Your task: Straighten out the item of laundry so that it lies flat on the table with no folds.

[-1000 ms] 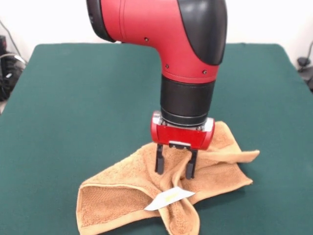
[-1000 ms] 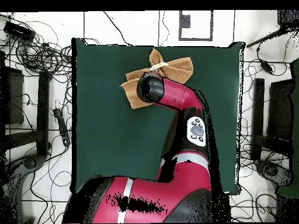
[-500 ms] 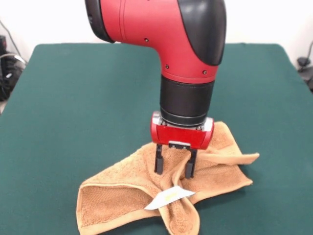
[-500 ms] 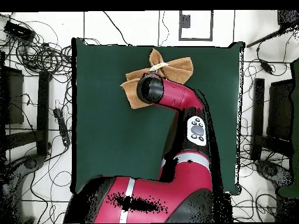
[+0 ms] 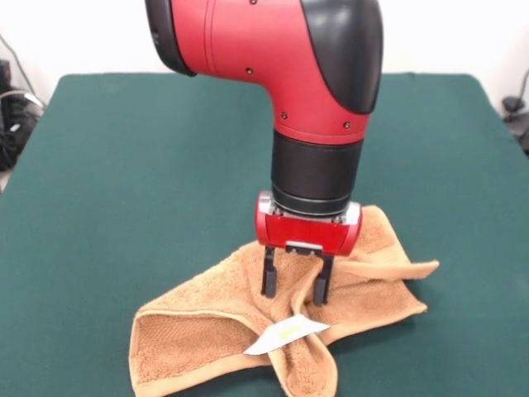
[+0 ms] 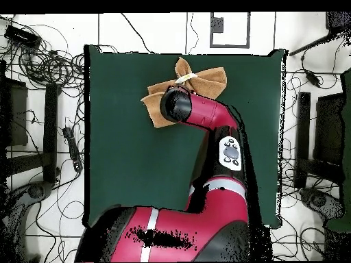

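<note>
- The orange-tan towel (image 5: 273, 318) is lying bunched on the green table (image 5: 140, 165), close to the edge nearest the front camera and a little right of the middle.
- It is pinched together at its centre, so flaps are spreading out to either side, one is trailing toward the front edge, and another is sitting behind the arm.
- A white tag (image 5: 286, 333) with yellow print is lying on top of the pinched middle.
- The red and black arm (image 5: 318, 91) is coming straight down over the cloth, hiding much of it from above.
- The gripper (image 5: 296, 288) is standing with its two black fingers (image 5: 269, 278) spread apart, their tips down at the pile just behind the tag; nothing is being held between them.
- From overhead, the towel (image 6: 206, 81) is showing near the table's (image 6: 123, 137) far edge, poking out around the arm's (image 6: 206, 116) end.
</note>
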Controlling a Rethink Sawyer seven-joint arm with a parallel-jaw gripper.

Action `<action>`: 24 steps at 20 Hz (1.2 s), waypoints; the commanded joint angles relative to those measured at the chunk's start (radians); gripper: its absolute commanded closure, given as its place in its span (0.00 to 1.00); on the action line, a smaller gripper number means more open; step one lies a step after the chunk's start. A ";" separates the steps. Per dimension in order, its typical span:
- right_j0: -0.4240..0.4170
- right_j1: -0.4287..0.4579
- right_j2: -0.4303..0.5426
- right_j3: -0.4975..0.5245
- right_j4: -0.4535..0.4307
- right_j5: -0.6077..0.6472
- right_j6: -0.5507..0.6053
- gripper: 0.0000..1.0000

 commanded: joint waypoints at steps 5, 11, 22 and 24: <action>-0.001 0.037 0.107 0.040 -0.043 -0.038 0.093 0.00; -0.039 0.036 0.158 0.031 -0.079 -0.048 0.035 1.00; -0.020 0.038 0.148 0.041 -0.074 -0.032 0.088 1.00; -0.014 0.021 0.143 0.063 -0.069 -0.021 0.100 1.00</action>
